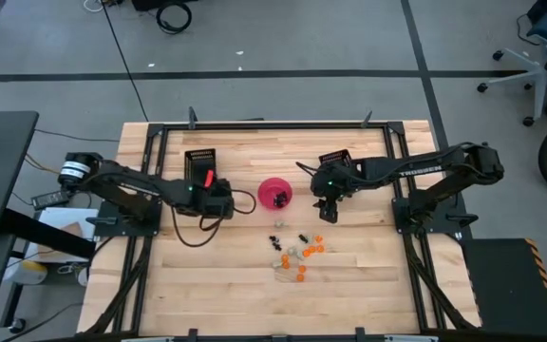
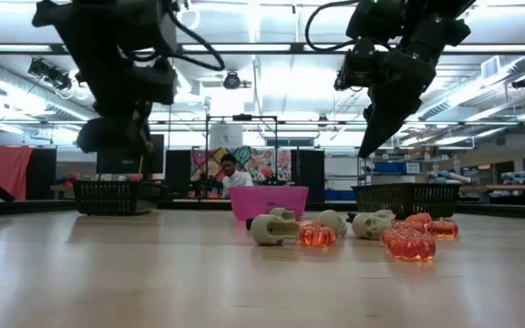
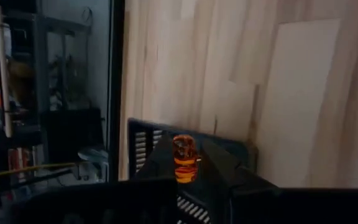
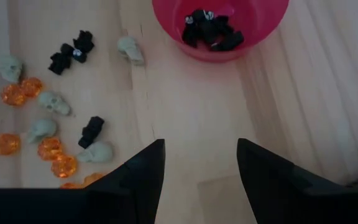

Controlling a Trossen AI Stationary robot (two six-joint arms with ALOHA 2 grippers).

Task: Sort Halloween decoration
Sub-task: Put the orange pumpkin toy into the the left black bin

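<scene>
Left end effector (image 3: 185,163): fingers clamped on one orange trinket (image 3: 184,158), held over the left black tray (image 1: 200,164).
Right end effector (image 4: 201,165): fingers apart, empty, raised above the tabletop (image 1: 226,285) between the pink bowl (image 4: 222,50) and the loose pile.
Pink bowl: holds black trinkets (image 4: 211,30).
Loose Halloween decoration (image 1: 297,255): orange, black and whitish-grey pieces scattered on the tabletop near the bowl.
Right black tray (image 1: 335,158): behind the right arm.

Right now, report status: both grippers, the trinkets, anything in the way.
Left gripper shut on orange translucent trinket, over left black slatted tray. Right gripper open, above table between pink round bowl and loose trinket pile. No obstruction seen.
</scene>
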